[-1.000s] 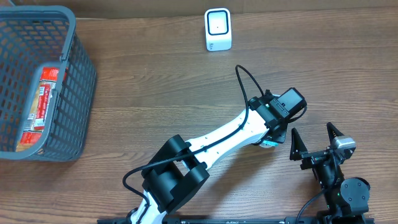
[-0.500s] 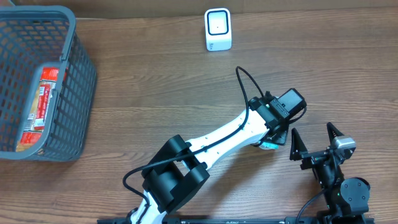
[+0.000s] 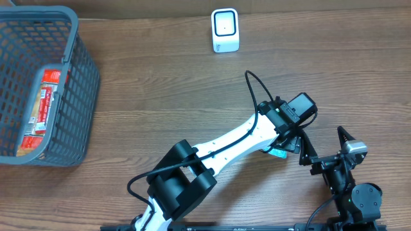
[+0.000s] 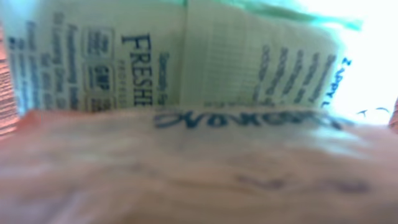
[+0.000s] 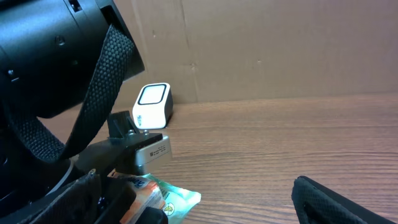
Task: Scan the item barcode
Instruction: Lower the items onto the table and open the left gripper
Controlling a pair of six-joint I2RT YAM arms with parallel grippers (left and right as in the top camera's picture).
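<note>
Hovering the left gripper [image 3: 287, 142] with the green packet [image 3: 277, 153] up against it, can't tell if clamped, right gripper [image 3: 321, 138] spread wide alongside, probably for a handoff.

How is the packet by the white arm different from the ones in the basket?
The loose packet is mostly pale green and is up at the gripper of the white arm; the basket packets are red and sit inside the grey basket, far from both arms. Both look like flat printed packs.

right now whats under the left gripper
A pale green printed packet up against the gripper, above the wooden table. From overhead the left gripper covers most of it; only a corner shows, and no barcode is visible.
</note>
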